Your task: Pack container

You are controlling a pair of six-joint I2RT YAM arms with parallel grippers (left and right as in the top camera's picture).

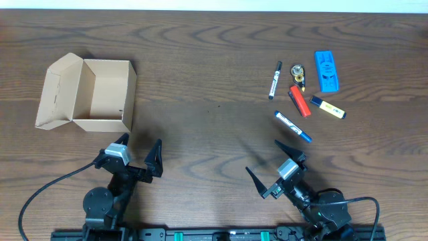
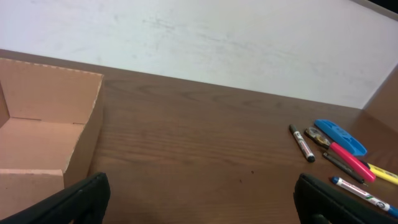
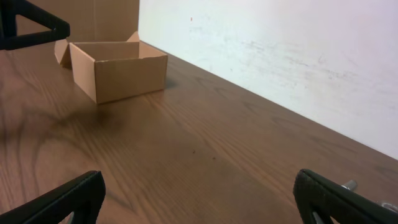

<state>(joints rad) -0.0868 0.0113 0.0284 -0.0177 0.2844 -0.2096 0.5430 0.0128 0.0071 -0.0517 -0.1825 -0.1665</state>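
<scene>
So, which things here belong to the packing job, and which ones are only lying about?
For the job: open cardboard box; likely to go in it: black marker, small tape roller, blue rectangular item, red marker, yellow highlighter, blue-capped marker.
Only lying about: black cable of the left arm.

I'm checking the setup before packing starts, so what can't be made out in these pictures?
Right wrist view: floor of the container, hidden by its near wall.
Left wrist view: the container's left part, cut off by the left edge; the far end of the yellow highlighter, cut off by the right edge.
Overhead view: print on the black-capped marker and what the small round item is, both too small.
</scene>
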